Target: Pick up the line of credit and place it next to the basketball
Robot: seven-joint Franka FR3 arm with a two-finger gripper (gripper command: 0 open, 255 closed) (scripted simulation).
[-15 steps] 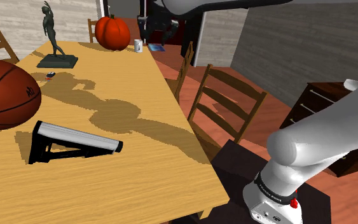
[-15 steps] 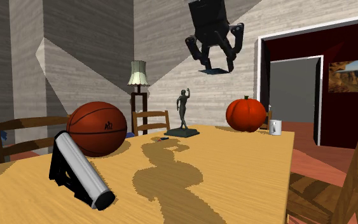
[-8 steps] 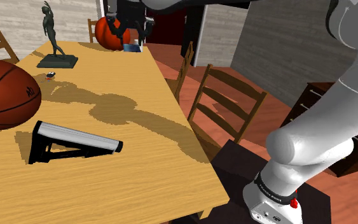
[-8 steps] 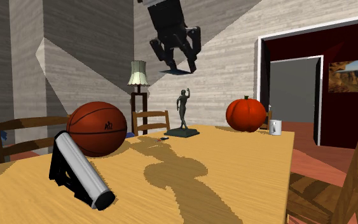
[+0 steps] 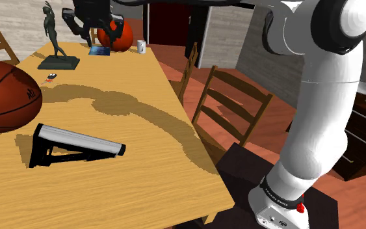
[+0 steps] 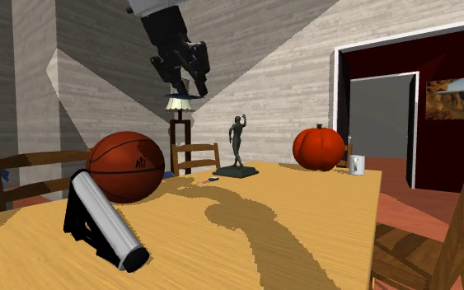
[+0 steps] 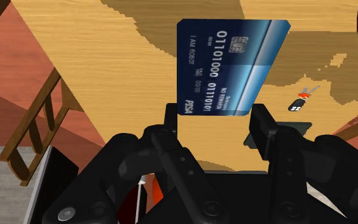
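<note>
My black gripper (image 5: 97, 39) hangs high over the table's far end, between the statue and the pumpkin, shut on a dark blue credit card (image 5: 99, 50) held between its fingertips. In the wrist view the card (image 7: 231, 67) with white numbers sticks out from between the two fingers of the gripper (image 7: 215, 119). From the second exterior view the gripper (image 6: 182, 85) and card (image 6: 180, 97) float high between the basketball (image 6: 125, 166) and the statue. The orange-brown basketball (image 5: 2, 94) rests at the shoulder view's left edge of the table.
On the wooden table (image 5: 149, 169) stand a dark statue (image 5: 54, 36), an orange pumpkin (image 5: 117, 32), a white mug (image 5: 141, 46), a small key fob (image 5: 51, 77) and a black and silver bar-shaped object (image 5: 74, 144). Wooden chairs (image 5: 233, 104) line the table's right side.
The gripper has carried the card from beyond the mug end leftward across the far table, past the pumpkin toward the statue and basketball. Its shadow shifted likewise.
</note>
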